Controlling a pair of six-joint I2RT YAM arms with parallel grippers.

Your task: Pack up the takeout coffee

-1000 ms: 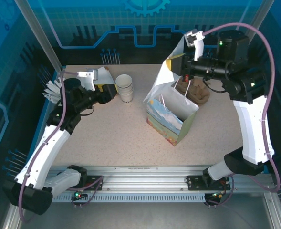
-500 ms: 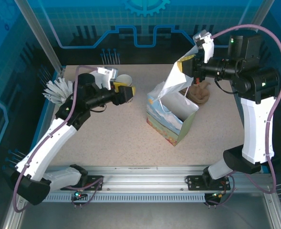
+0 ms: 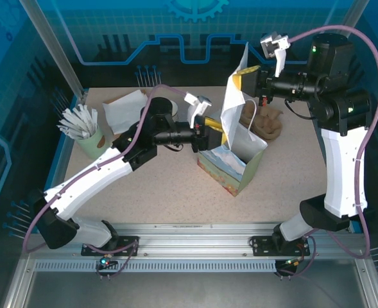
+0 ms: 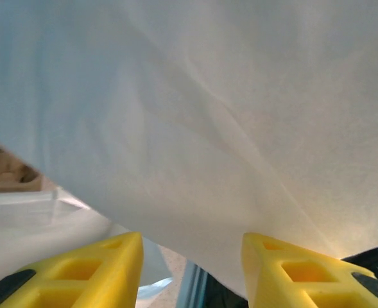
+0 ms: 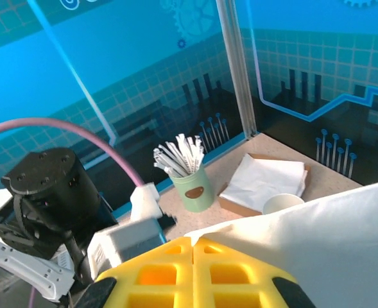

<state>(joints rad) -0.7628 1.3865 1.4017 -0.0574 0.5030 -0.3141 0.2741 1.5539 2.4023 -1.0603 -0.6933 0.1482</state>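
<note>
Takeout coffee, the small brownish paper cup with a round black plastic lid: where it sits cannot be told from these views.

On the speckled beige tabletop [image 3: 163,186] stands a white paper carrier bag [image 3: 230,168] with a blue printed scene on its sides and thin cord handles, upright and open at the top. A separate white paper sheet hangs above its mouth. The right gripper [image 3: 239,80] is up at the top edge of that sheet. Its yellow fingers [image 5: 156,269] are pressed together with no gap, pinching the paper, which spreads away to one side of the right wrist view.

The left gripper [image 3: 215,133] reaches in from the bag's left side, with its tips at the left rim of the bag's mouth, just beside the raised sheet. In the left wrist view its two yellow fingers [image 4: 105,269] stand apart with nothing between them, and the separate white sheet hangs close in front of them.

Behind the bag, near its right rear corner, lies a lumpy brown object [image 3: 270,125] whose nature cannot be told. To the left of the bag, partly behind the left arm, is a stack of lidless white paper cups [image 3: 170,106]. Further left of the bag is a pile of white napkins in a shallow brown tray [image 3: 124,109]. Furthest left of the bag stands a pale green cup filled with white wrapped sticks [image 3: 89,138].
</note>
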